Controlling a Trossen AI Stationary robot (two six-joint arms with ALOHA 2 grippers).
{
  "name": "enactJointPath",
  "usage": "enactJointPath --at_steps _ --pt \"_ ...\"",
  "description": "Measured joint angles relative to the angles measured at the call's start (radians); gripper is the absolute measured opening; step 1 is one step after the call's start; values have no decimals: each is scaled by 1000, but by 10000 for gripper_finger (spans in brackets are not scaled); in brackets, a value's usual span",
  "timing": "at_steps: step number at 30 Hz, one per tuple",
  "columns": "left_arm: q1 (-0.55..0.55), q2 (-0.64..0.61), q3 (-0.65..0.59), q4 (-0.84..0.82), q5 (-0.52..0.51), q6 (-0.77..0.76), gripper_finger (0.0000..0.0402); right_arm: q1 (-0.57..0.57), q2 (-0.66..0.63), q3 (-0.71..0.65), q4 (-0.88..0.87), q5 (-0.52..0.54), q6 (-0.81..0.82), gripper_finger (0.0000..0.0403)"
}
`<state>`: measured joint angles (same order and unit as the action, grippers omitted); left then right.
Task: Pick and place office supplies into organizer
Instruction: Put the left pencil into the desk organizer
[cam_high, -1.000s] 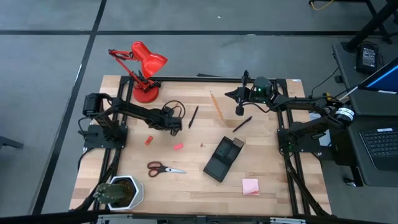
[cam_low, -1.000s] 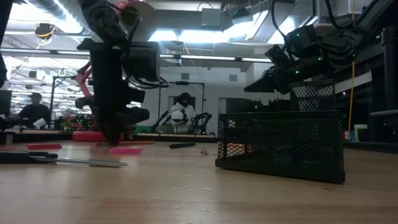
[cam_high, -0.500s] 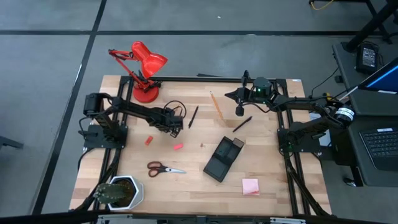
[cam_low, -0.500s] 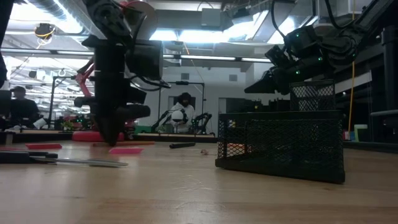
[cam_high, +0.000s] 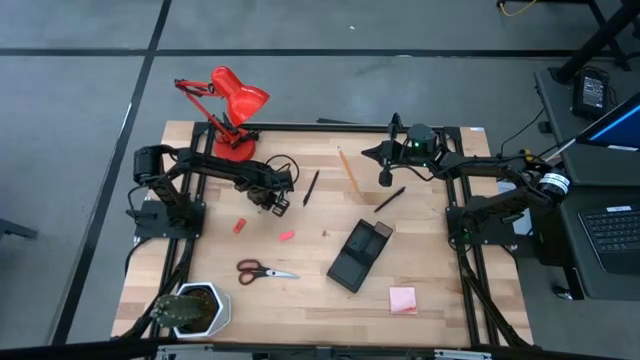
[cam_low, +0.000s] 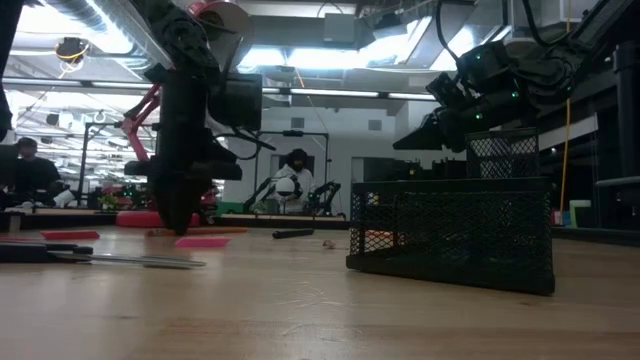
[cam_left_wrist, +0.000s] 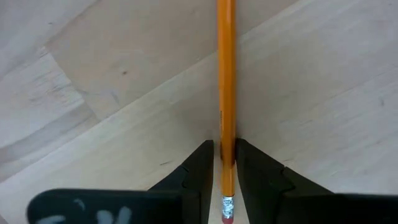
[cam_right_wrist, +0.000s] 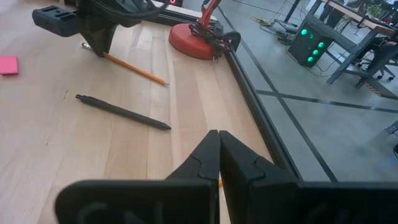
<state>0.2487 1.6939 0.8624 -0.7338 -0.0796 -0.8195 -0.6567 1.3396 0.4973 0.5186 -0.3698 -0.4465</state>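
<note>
Left gripper (cam_high: 274, 205) sits upper left of centre in the high view, its jaws slightly parted on either side of a thin orange-tan wooden pencil (cam_left_wrist: 226, 93) lying flat on the light wooden table (cam_high: 310, 280); grip on it unclear. Right gripper (cam_high: 384, 178) hangs upper right, fingers pressed together, holding nothing. Flat black rectangular organizer tray (cam_high: 359, 255) lies lower centre-right. Red-handled scissors (cam_high: 263, 270) lower left, pink square sticky pad (cam_high: 403, 299) lower right.
</note>
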Motion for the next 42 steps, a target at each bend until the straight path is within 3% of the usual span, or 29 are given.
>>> enactJointPath --at_steps 34,42 --pt "6 -1 0 4 -6 65 27 0 0 0 0 0 0 12" --pt "8 -87 -11 -5 -58 75 25 0 0 0 0 0 0 12"
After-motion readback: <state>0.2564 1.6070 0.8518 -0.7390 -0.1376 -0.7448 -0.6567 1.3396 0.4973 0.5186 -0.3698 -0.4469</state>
